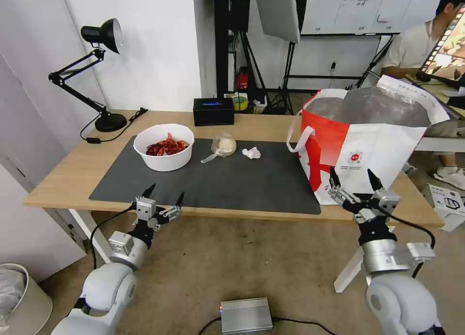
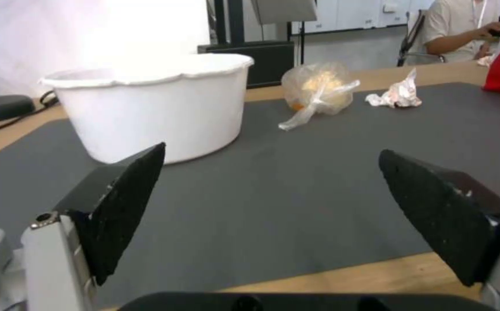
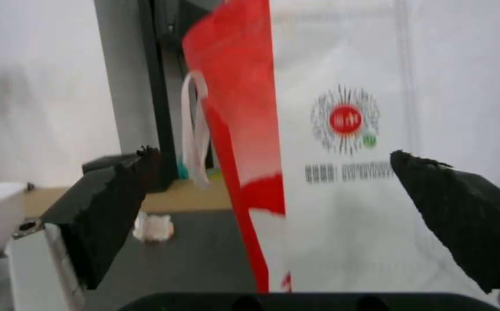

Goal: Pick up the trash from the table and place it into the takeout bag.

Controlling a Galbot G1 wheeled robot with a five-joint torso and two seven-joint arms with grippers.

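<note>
Three scraps are waiting on the tabletop [image 1: 68, 172] mat, bowl [image 1: 163, 147], knotted bag [image 1: 222, 146] and tissue [image 1: 251, 153], so you are reaching the wide-open left hand [image 1: 162, 200] forward squarely while the wide-open right hand [image 1: 352, 179] is hovering before the takeout bag [image 1: 373, 146].

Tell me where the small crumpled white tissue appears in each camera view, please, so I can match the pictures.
Head view: the crumpled tissue lies on the dark grey mat, between the knotted plastic bag and the takeout bag.
Left wrist view: the tissue is far across the mat, beyond the bag.
Right wrist view: the tissue sits low, beside the takeout bag's red panel.
Shared landmark: the white bowl.
</note>
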